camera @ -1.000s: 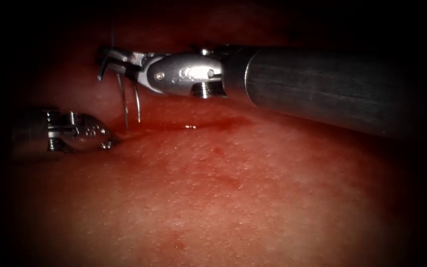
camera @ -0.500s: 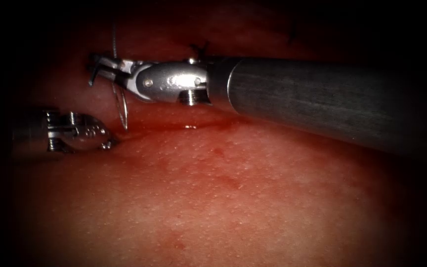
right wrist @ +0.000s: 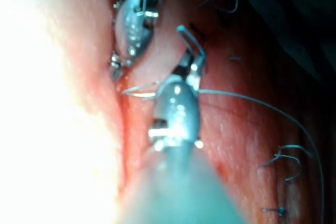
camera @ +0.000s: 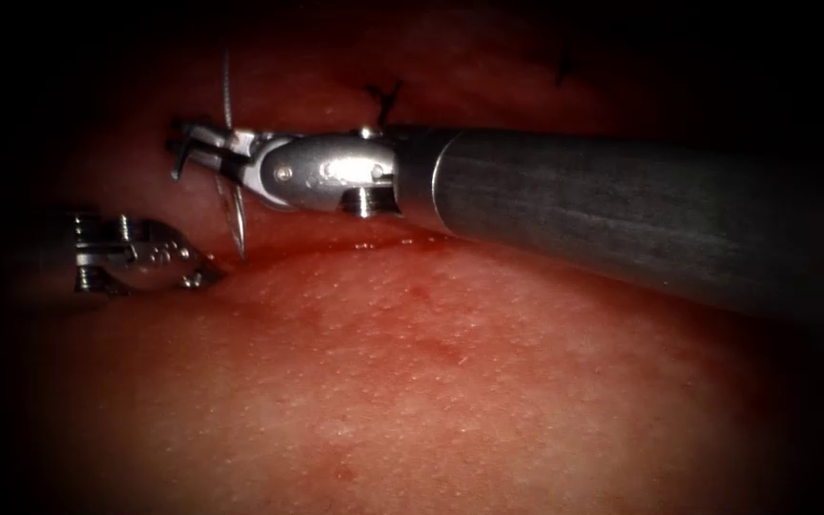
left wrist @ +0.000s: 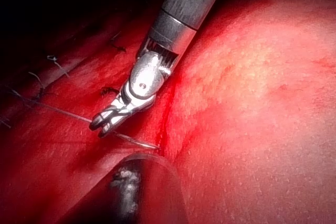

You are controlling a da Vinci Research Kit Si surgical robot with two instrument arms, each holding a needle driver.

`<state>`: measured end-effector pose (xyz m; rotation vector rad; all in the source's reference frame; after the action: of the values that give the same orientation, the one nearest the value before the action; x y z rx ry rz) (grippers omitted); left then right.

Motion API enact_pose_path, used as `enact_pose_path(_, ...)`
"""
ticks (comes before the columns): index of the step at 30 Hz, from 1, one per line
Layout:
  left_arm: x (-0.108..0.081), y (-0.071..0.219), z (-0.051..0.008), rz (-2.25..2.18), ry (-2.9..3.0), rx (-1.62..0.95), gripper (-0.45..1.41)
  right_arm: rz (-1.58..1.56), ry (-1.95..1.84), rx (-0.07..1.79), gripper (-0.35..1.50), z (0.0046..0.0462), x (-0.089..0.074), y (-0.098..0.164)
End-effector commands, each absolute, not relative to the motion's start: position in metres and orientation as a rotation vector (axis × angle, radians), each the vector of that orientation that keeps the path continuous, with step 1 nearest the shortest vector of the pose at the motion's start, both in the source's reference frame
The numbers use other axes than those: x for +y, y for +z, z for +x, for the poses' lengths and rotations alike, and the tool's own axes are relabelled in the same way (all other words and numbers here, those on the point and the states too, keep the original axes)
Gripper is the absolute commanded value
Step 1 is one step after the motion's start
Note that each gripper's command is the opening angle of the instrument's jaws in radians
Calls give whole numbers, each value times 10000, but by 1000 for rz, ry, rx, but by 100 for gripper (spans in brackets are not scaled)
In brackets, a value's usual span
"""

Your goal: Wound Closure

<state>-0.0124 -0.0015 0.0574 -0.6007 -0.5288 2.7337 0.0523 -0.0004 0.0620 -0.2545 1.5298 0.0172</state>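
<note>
Right arm's tool: the grey-shafted steel needle driver reaches in from the right of the frame, and its end effector (camera: 183, 143) sits in the upper left, raised off the pink-red pork tissue (camera: 450, 381); the left wrist view (left wrist: 100, 125) shows it clenched on the thin pale thread (camera: 226, 86)
Thread: one part climbs from the clenched tip towards the top of the frame, while another drops as a narrow glinting loop (camera: 237, 224) into the left end of the cut (camera: 364, 244); in the right wrist view it trails off in a long arc (right wrist: 262, 106) over the tissue
Needle: I cannot tell the curved needle apart from the strands; a short dark hooked piece (camera: 175, 164) at the right tool's tip may be it, but that is a guess
Left arm's tool: the small steel end effector (camera: 197, 278) lies low at the left of the frame, touching the tissue just beside the cut's left end, near where the loop enters; I cannot tell whether it grips anything
Red fluid: a wet shine (camera: 402, 238) pools along the cut under the right tool's wrist
Cut ends of thread: dark tufts (camera: 385, 95) stand beyond the shaft
Why so: the raised grip probably keeps the strand taut and off the tissue, and the low left tool probably steadies the edge
</note>
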Motion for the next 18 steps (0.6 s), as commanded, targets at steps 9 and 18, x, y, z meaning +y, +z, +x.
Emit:
enact_pose_path(9,-17,581,-133,-602,2735,-521,-45,-283,34,1526,-35,526,10,608)
enact_pose_path(18,-21,581,-134,-603,2736,-518,-45,-356,12,1507,-35,525,16,598)
